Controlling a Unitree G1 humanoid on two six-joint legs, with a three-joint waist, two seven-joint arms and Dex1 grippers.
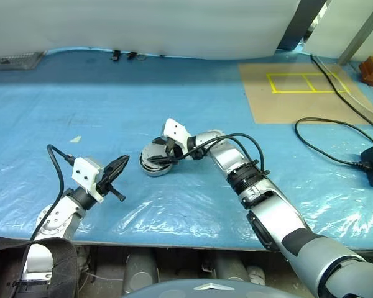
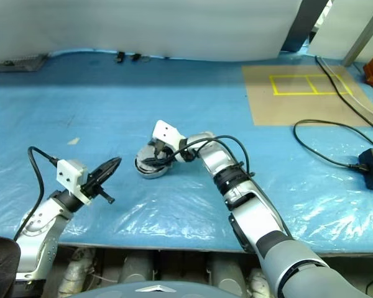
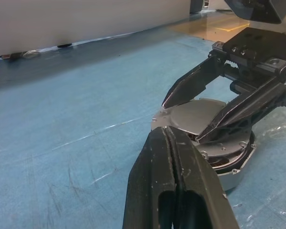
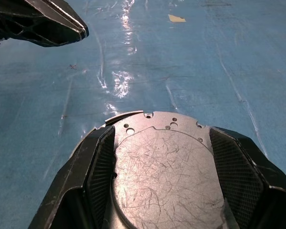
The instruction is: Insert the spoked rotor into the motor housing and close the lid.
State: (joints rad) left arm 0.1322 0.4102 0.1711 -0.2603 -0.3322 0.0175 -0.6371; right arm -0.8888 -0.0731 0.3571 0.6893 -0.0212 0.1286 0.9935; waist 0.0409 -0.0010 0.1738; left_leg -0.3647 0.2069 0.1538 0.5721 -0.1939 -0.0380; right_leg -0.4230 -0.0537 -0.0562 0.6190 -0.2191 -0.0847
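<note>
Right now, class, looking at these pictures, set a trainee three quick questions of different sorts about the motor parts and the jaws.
1. True or false: the left gripper has its jaws shut and holds nothing.
2. What lies between the open jaws of the right gripper? A) a cable B) a flat round lid on the motor housing C) tape
3. What covers the table?

Key: 1 true. 2 B. 3 Blue plastic sheet.

Motor housing (image 1: pixel 155 162) on the table (image 1: pixel 193 118) — left gripper (image 1: pixel 116 169) just left, right gripper (image 1: pixel 168 155) over it
</note>
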